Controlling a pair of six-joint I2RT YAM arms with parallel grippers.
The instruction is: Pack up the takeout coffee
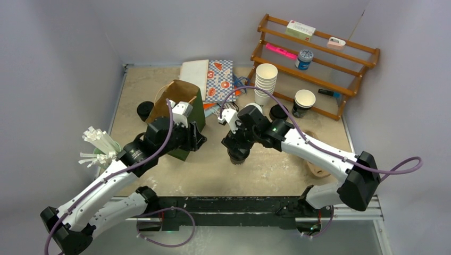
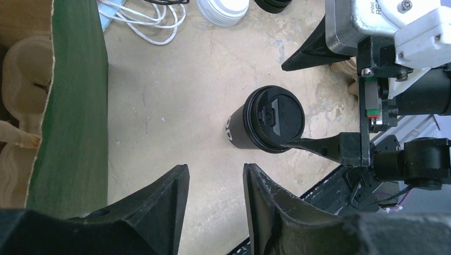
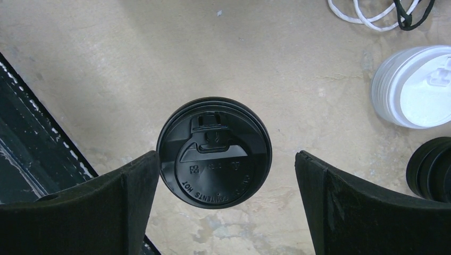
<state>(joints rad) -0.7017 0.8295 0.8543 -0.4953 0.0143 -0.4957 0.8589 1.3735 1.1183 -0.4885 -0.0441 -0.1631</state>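
A black paper cup (image 2: 239, 126) with a black plastic lid (image 3: 214, 154) stands upright on the table centre. My right gripper (image 3: 227, 156) hovers over it, open, one finger at the lid's left edge and the other well clear on the right; from above, in the top view, it (image 1: 236, 155) hides part of the cup. A dark cup with a white top (image 1: 303, 102) stands at the rack's foot, back right. My left gripper (image 2: 215, 167) is open and empty, raised beside the green paper bag (image 2: 69, 106), which stands open (image 1: 178, 95).
A pulp cup carrier (image 2: 16, 69) sits inside the bag. A stack of white lids (image 3: 417, 93) and black lids (image 3: 433, 167) lie behind the cup. Nested white cups (image 1: 265, 79) and a wooden rack (image 1: 319, 58) stand at the back right. A cup of straws (image 1: 98, 146) stands at the left.
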